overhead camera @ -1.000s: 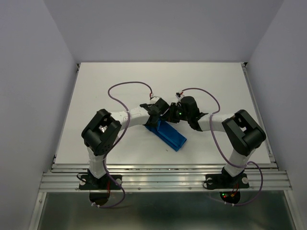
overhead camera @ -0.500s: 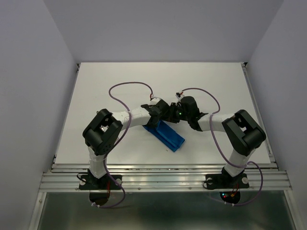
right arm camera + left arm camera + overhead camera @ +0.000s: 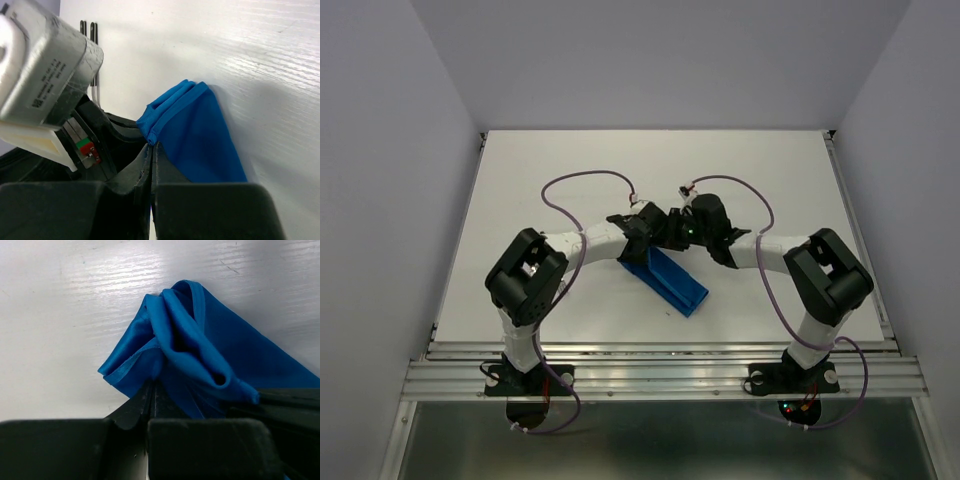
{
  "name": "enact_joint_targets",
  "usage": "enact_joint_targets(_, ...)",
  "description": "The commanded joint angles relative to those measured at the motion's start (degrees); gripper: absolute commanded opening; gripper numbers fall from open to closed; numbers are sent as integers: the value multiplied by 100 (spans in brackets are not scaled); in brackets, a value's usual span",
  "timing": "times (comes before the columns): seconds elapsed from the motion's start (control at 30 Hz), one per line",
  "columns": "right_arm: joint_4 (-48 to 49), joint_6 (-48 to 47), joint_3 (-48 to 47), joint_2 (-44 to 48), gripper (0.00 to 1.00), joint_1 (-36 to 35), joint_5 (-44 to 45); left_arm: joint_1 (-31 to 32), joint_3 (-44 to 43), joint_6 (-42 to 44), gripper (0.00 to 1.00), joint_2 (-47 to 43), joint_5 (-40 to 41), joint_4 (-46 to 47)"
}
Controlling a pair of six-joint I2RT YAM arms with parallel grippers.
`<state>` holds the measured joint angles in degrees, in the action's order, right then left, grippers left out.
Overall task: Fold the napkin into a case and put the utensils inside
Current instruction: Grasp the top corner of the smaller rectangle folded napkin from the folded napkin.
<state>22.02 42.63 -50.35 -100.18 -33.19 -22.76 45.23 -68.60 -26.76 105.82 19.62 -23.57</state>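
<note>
Folding is in hand; the napkin [image 3: 667, 281] lies mid-frame as a narrow strip; left gripper [image 3: 152, 388] and right gripper [image 3: 151, 148] both pinch its upper-left end; the next move likely needs the right gripper to open and let go

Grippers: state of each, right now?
Left gripper: closed, pinching a fold of the napkin.
Right gripper: closed, pinching the napkin's edge.

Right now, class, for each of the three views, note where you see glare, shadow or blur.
Top view: even, soft light, everything sharp, only faint shadows on the table. Left wrist view: streaky glare on the table, napkin crisp, left gripper dark and blurred. Right wrist view: bright sheen at right, soft shadow beside the napkin, right gripper out of focus.
</note>
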Motion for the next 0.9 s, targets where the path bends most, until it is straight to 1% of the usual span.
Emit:
enact_joint_targets(0.0, -110, -255, -335, -28, 1, -222, -53, -234, 224, 101, 0, -545, -572, 274)
enact_joint_targets(0.27, -312, -326, -511, -247, 1, -433, 35, -655, 584, 57, 0, -852, -1319, 740)
enact_joint_targets(0.47, -339, -282, -590, -493, 1, -539, 44, -858, 804, 22, 0, -958, -1715, 1003)
enact_joint_targets(0.67, -418, -247, -731, -757, 1, -654, 70, -946, 857, -13, 0, -1037, -1786, 1056)
enact_joint_targets(0.87, -716, -273, -915, -1003, 1, -706, 237, -1060, 945, -39, 0, -1134, -1935, 1162)
